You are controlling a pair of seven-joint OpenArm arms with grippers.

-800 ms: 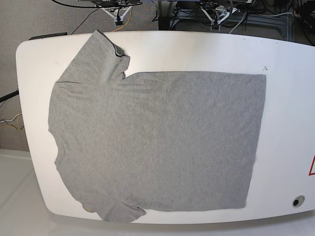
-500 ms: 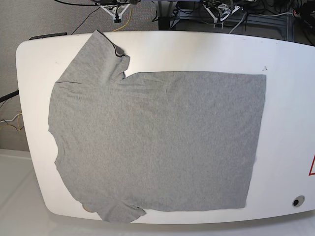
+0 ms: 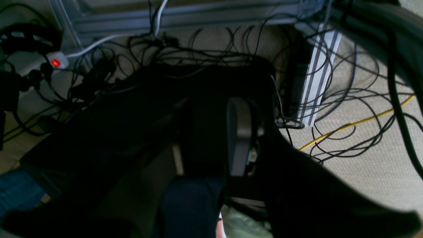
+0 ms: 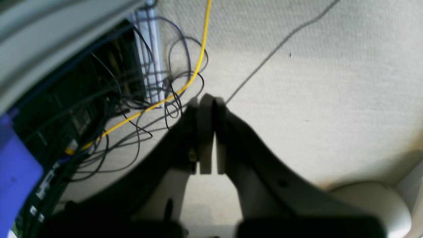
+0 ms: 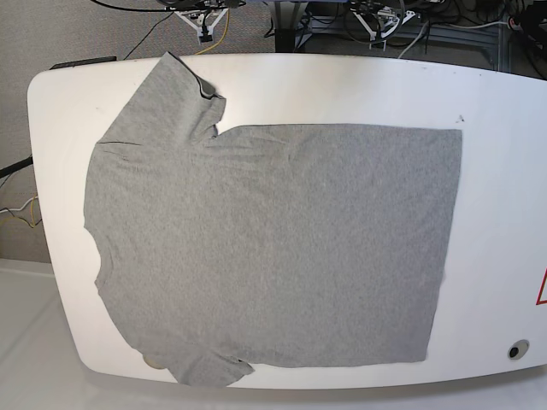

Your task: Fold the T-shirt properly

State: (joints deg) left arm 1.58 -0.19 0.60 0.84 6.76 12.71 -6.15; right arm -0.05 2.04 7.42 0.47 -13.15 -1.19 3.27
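Base view shows the T-shirt (image 5: 265,248) spread flat on the white table (image 5: 504,171), well apart from both sets of our fingers, presumably laid out ready for a first fold. Our right gripper (image 4: 207,132) hangs over carpet (image 4: 314,82) and cables, its fingers (image 4: 205,138) pressed together, empty. Our left gripper (image 3: 214,142) is dark in view, but partly open. No fold looks begun.

Right gripper (image 4: 208,132): jaws pressed together, nothing between them, pointing down and away from its wrist camera. Left gripper (image 3: 214,145): in deep shadow, fingers dark and blurred; a gap seems to show, jaws partly open. Both grippers visible at the top edge of base view.
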